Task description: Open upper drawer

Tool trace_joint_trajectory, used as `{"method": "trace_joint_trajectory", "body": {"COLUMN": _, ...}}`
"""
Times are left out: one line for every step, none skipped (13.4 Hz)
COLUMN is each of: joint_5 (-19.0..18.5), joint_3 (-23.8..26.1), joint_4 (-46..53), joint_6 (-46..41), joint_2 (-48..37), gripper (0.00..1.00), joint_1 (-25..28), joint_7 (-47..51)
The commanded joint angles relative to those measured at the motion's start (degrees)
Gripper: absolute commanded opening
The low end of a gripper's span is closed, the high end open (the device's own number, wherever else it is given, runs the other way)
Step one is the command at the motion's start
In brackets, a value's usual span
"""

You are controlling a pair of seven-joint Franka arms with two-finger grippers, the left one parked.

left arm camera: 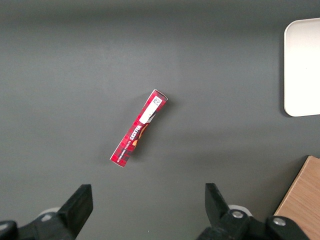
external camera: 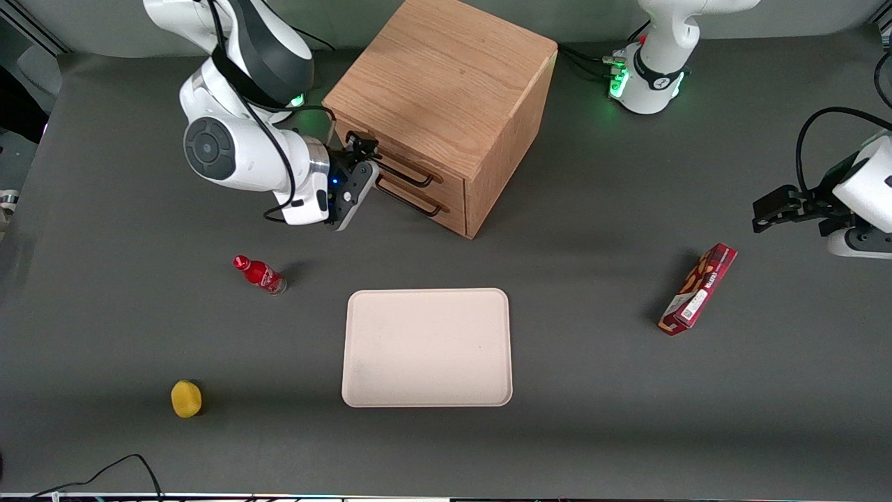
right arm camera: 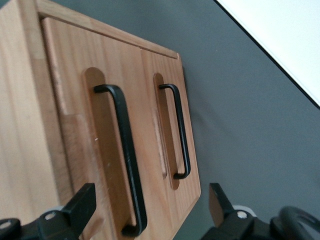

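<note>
I have the tool [external camera: 364, 155] spread wide just in front of the cabinet [external camera: 446, 84], the closed upper drawer [right arm camera: 90, 130] straight ahead, its black handle [right arm camera: 127, 160] running crosswise between my fingers, not yet gripped.

A dark grey matte bench [external camera: 592, 432] filled the frame. In its upper middle stood a light oak wooden cube cabinet [external camera: 446, 90]. A pale beige rectangular plastic tray [external camera: 426, 347] lay flat in the lower middle. Toward the working arm's end were a small red bottle [external camera: 259, 274] standing upright and, lower in the frame, a small round yellow object [external camera: 186, 399]. Toward the parked arm's end lay a long red cardboard snack box [external camera: 698, 289]. The gripper [external camera: 366, 164] hung just in front of the cabinet, fingers spread.
</note>
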Motion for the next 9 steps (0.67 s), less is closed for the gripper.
{"method": "trace_joint_trajectory", "body": {"joint_5": 1.5, "joint_3": 0.4, "joint_4": -2.6, "joint_6": 3.8, "joint_2": 0.2, "gripper": 1.00, "joint_1": 0.3, "joint_7": -0.3}}
{"method": "trace_joint_trajectory", "body": {"joint_5": 1.5, "joint_3": 1.1, "joint_4": -2.9, "joint_6": 4.4, "joint_2": 0.5, "gripper": 1.00, "joint_1": 0.3, "joint_7": -0.3}}
{"method": "trace_joint_trajectory", "body": {"joint_5": 1.5, "joint_3": 1.2, "joint_4": -3.1, "joint_6": 5.1, "joint_2": 0.9, "gripper": 1.00, "joint_1": 0.3, "joint_7": -0.3}}
{"method": "trace_joint_trajectory", "body": {"joint_5": 1.5, "joint_3": 1.4, "joint_4": -3.3, "joint_6": 5.8, "joint_2": 1.2, "gripper": 1.00, "joint_1": 0.4, "joint_7": -0.3}}
{"method": "trace_joint_trajectory", "body": {"joint_5": 1.5, "joint_3": 2.0, "joint_4": -3.7, "joint_6": 6.8, "joint_2": 1.5, "gripper": 1.00, "joint_1": 0.4, "joint_7": -0.3}}
{"method": "trace_joint_trajectory", "body": {"joint_5": 1.5, "joint_3": 2.1, "joint_4": -4.2, "joint_6": 7.6, "joint_2": 1.8, "gripper": 1.00, "joint_1": 0.5, "joint_7": -0.3}}
{"method": "trace_joint_trajectory", "body": {"joint_5": 1.5, "joint_3": 2.1, "joint_4": -4.5, "joint_6": 8.1, "joint_2": 1.9, "gripper": 1.00, "joint_1": 0.5, "joint_7": -0.3}}
{"method": "trace_joint_trajectory", "body": {"joint_5": 1.5, "joint_3": 2.1, "joint_4": -4.6, "joint_6": 8.1, "joint_2": 1.9, "gripper": 1.00, "joint_1": 0.6, "joint_7": -0.3}}
{"method": "trace_joint_trajectory", "body": {"joint_5": 1.5, "joint_3": 2.1, "joint_4": -4.7, "joint_6": 8.3, "joint_2": 1.9, "gripper": 1.00, "joint_1": 0.6, "joint_7": -0.3}}
